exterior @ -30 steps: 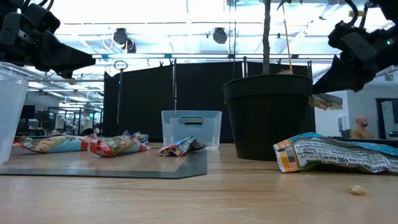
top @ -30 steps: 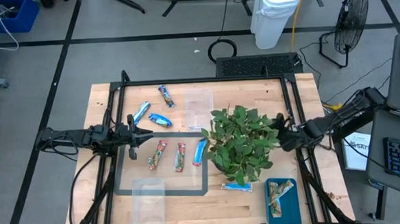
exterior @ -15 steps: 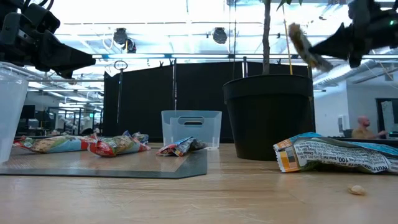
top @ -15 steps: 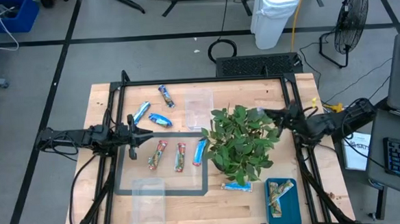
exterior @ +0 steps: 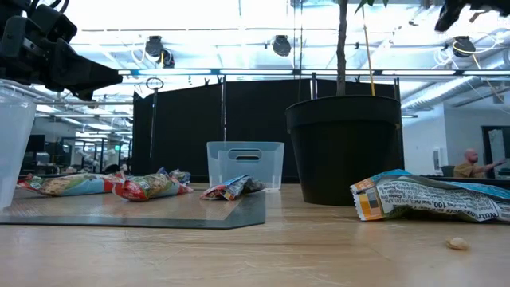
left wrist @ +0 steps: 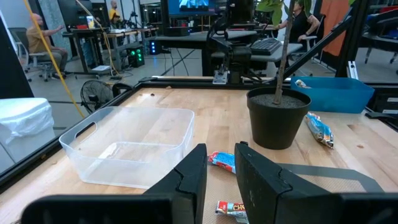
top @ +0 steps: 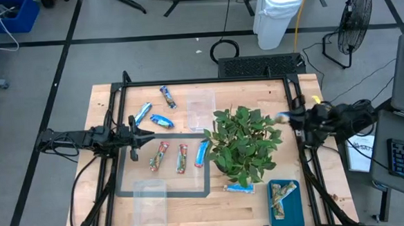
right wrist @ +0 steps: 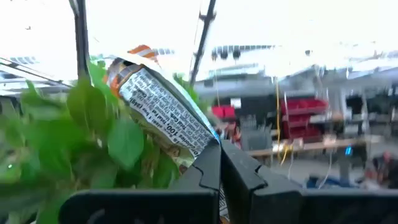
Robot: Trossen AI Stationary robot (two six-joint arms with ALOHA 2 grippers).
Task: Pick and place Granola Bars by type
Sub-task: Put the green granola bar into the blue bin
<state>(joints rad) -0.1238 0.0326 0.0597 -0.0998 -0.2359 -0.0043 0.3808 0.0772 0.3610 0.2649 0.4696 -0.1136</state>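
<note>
Granola Bars: three blue ones (top: 162, 120) lie at the far left of the worktop (top: 262, 203), beside the far tub; on the dark mat (top: 192, 189) lie two red-and-tan bars (top: 158, 157) and one more blue bar (top: 201, 154); another blue bar (top: 238, 188) lies just in front of the potted plant (top: 242, 144).
Teal tray (top: 294, 204): near right corner; holds green-and-beige bars (top: 281, 195).
Far clear tub (top: 201, 110): behind the mat, just left of the plant; nothing seen in it from above. The left wrist view shows it bare inside (left wrist: 134, 149).
Near clear tub (top: 149, 203): overlapping the mat's near left corner; no bar visible inside.
Right claw (right wrist: 219, 163): raised at the plant's right edge, above the worktop; fingers clamped on a wrapped bar (right wrist: 165, 112) with printed text, held up against the leaves. The bar's kind cannot be told.
Left claw (left wrist: 220, 171): hovering over the mat's left edge, fingers nearly together with a narrow gap, holding nothing.
</note>
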